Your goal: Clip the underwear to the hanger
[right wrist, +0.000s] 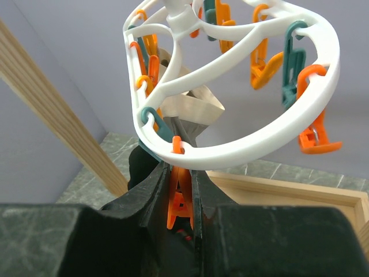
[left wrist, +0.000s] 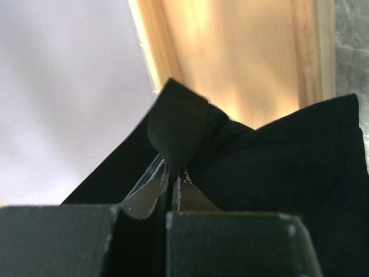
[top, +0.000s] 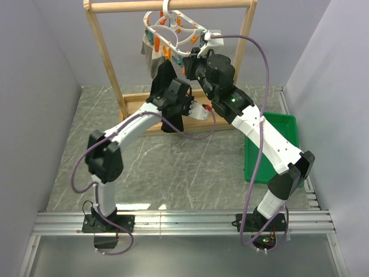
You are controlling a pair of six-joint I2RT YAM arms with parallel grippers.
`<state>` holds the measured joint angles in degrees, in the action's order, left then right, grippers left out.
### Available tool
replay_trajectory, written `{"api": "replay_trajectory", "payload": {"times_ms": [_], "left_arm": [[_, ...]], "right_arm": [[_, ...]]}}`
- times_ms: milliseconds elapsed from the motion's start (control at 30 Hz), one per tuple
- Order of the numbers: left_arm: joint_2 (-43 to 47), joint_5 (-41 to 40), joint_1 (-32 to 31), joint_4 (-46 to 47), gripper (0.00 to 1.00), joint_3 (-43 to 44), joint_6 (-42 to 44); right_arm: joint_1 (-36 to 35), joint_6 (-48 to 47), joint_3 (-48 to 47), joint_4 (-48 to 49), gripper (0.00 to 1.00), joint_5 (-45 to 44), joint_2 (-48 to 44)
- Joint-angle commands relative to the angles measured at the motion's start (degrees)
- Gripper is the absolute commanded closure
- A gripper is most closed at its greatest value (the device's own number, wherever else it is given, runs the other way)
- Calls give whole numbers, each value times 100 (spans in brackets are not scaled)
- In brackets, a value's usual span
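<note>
- The underwear (top: 171,122) hangs as a black drape in front of the foot of the wooden rack (top: 104,55). It is below the hanger (top: 173,32), and its upper part is caught up in your left gripper (left wrist: 174,180).
- Your left gripper is pinched nearly all the way together on a fold of that black cloth. The fold pokes up past the fingertips, and the rest of the cloth spreads off to the right in the wrist view.
- The hanger hooks over the rack's top bar. It is a white oval ring with orange and teal pegs dangling from it.
- Your right gripper (right wrist: 180,173) sits just under the near rim of the ring, its fingers (right wrist: 154,193) pressed against both sides of an orange peg (right wrist: 180,205).
- You cannot tell from these views whether that peg's mouth is open.
- In the right wrist view a dark shape shows just behind the fingers, low and to the left. Whether the cloth touches the peg is hidden.
- A grey-beige cloth (top: 150,55) hangs from the ring's left end.
- A green tray (top: 279,135) lies on the table under your right arm.
</note>
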<state>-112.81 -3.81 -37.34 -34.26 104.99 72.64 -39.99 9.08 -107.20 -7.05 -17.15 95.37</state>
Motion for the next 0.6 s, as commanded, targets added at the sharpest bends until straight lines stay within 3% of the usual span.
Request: {"api": "replay_trajectory", "payload": {"times_ms": [0, 300, 567], "left_arm": [[909, 521, -36, 1051, 100, -731, 136], [2526, 1681, 227, 2906, 100, -2912, -135], [3326, 2508, 833, 4338, 100, -3687, -1558]], "right_arm": [[-9, 102, -179, -24, 100, -96, -89], [140, 392, -222, -112, 100, 36, -72], [263, 586, -205, -174, 100, 378, -63]]}}
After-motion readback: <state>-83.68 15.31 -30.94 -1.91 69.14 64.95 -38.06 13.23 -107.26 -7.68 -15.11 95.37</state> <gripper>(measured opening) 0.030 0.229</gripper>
